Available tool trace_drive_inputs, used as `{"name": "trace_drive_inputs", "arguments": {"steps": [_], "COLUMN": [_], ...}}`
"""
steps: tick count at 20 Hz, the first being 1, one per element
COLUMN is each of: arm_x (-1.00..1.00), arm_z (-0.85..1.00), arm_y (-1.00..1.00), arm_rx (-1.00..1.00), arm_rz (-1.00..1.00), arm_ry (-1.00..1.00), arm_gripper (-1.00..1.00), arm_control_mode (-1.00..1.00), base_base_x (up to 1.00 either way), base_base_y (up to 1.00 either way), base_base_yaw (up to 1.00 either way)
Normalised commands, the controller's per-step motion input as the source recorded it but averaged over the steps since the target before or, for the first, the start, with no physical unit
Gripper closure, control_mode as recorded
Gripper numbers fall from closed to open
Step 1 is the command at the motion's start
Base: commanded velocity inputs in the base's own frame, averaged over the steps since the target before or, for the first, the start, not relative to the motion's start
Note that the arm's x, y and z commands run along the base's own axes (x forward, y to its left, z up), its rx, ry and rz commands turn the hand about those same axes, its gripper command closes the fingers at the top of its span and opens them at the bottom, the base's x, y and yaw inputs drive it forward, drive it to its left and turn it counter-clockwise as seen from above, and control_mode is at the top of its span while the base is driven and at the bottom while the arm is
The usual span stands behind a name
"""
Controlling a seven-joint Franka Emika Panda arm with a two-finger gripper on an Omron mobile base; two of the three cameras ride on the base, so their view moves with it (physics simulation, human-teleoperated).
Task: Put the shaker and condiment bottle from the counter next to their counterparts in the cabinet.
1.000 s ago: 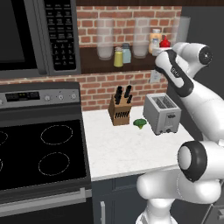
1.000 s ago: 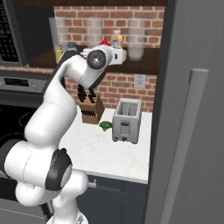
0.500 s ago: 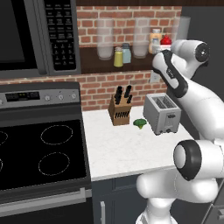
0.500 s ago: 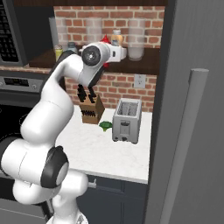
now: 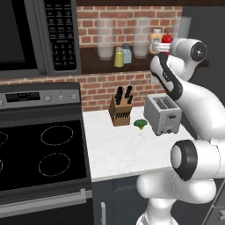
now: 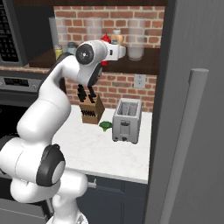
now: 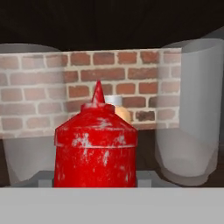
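Note:
The red condiment bottle (image 7: 95, 146) sits close up between the fingers of my gripper (image 7: 94, 178), which is shut on it. In the left base view the condiment bottle (image 5: 167, 38) is at the right end of the dark cabinet shelf (image 5: 94, 66), with my gripper (image 5: 162, 44) at shelf height. Just behind it stands the orange-cream bottle (image 7: 122, 113) with its white cap. Further left on the shelf, the yellow-green shaker (image 5: 118, 57) stands beside the pale blue shaker (image 5: 127, 53). Whether the red bottle's base rests on the shelf is hidden.
Clear glass jars (image 7: 189, 109) flank the bottle on both sides on the shelf. On the white counter (image 5: 118, 151) stand a knife block (image 5: 121, 110), a toaster (image 5: 163, 115) and a broccoli piece (image 5: 140, 124). A stove (image 5: 39, 154) lies left, a fridge (image 6: 192, 109) right.
The arm has reached further toward the shelf, bringing the gripper up to the red bottle.

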Motion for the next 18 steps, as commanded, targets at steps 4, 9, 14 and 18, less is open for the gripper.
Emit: {"name": "trace_drive_inputs", "arguments": {"steps": [4, 9, 14, 18], "arm_x": [0.0, 0.0, 0.0, 0.03], "arm_z": [0.0, 0.0, -0.04, -0.03], "arm_y": [0.0, 0.0, 0.0, 0.0], "arm_rx": [0.0, 0.0, 0.0, 0.0], "arm_rz": [-0.07, -0.06, -0.04, -0.04], "arm_ry": [-0.06, -0.09, -0.1, -0.12], "arm_gripper": [1.0, 1.0, 1.0, 1.0], "arm_control_mode": [-1.0, -1.0, -1.0, -1.0], "base_base_x": [0.0, 0.0, 0.0, 0.0], "base_base_y": [0.0, 0.0, 0.0, 0.0], "base_base_yaw": [0.0, 0.0, 0.0, 0.0]}}
